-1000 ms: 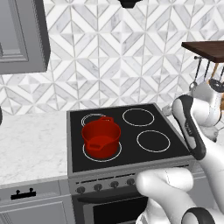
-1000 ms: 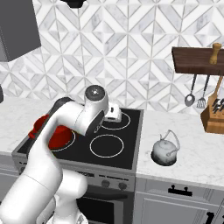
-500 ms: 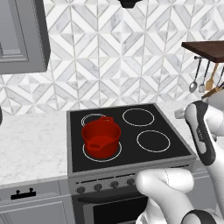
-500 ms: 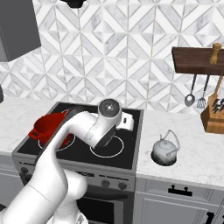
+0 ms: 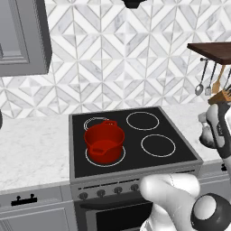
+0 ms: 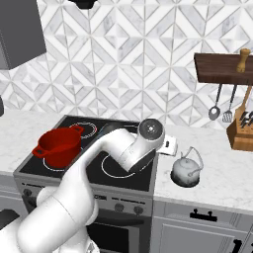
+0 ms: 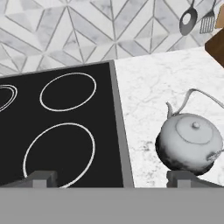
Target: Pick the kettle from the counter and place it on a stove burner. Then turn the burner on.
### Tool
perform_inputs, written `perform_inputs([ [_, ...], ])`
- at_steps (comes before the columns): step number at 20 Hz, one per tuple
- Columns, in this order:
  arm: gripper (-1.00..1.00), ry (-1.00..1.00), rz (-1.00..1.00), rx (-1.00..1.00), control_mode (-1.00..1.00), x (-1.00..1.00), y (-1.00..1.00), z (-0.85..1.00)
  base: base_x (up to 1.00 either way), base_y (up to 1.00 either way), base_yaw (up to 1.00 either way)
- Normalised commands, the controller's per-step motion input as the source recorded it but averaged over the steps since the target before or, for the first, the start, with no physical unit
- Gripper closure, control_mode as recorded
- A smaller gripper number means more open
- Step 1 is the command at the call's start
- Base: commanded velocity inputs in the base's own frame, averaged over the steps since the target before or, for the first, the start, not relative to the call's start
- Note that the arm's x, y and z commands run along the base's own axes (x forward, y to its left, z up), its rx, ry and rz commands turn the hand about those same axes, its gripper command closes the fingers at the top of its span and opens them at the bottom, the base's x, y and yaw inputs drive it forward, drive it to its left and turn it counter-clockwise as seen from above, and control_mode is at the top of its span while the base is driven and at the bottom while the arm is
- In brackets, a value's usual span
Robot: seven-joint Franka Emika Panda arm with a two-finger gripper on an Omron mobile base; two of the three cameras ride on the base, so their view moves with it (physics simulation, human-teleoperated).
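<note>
You have the white marble-look counter (image 6: pixel 217 185) right of the black glass cooktop (image 7: pixel 65 127). The small rounded silver-grey kettle (image 6: pixel 186 169) stands upright on it, at about three o'clock from the near single-ring burner (image 7: pixel 59 153). The gripper (image 7: pixel 111 178) hovers empty, fingers apart, probably above the cooktop's right edge.

In the hand view, the kettle (image 7: pixel 189 146) has its wire handle cut off at the right edge, and the claw (image 7: pixel 111 178) shows only two fingertips above the bottom. The knife block (image 6: pixel 242 131) runs off the right base view's edge.
</note>
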Motion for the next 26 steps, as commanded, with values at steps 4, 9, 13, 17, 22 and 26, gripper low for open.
perform_inputs([
  [4, -1.00, 0.01, -0.07, 0.00, -1.00, 0.00, -0.80, -0.19, 0.00, 0.00, 0.00],
  [9, -1.00, 0.00, -0.04, 0.00, -1.00, 0.00, -0.59, -0.29, 0.00, 0.00, 0.00],
  [13, -1.00, 0.02, 0.00, 0.00, -1.00, 0.00, -0.63, -0.08, 0.00, 0.00, 0.00],
  [17, -1.00, 0.11, 0.00, 0.00, -1.00, 0.00, -0.63, 0.00, 0.00, 0.00, 0.00],
  [22, -1.00, 0.12, 0.00, 0.00, -1.00, 0.00, -0.47, -0.01, 0.00, 0.00, 0.00],
  [26, -1.00, 0.00, 0.00, 0.00, -1.00, 0.03, -0.03, -0.08, 0.00, 0.00, 0.00],
])
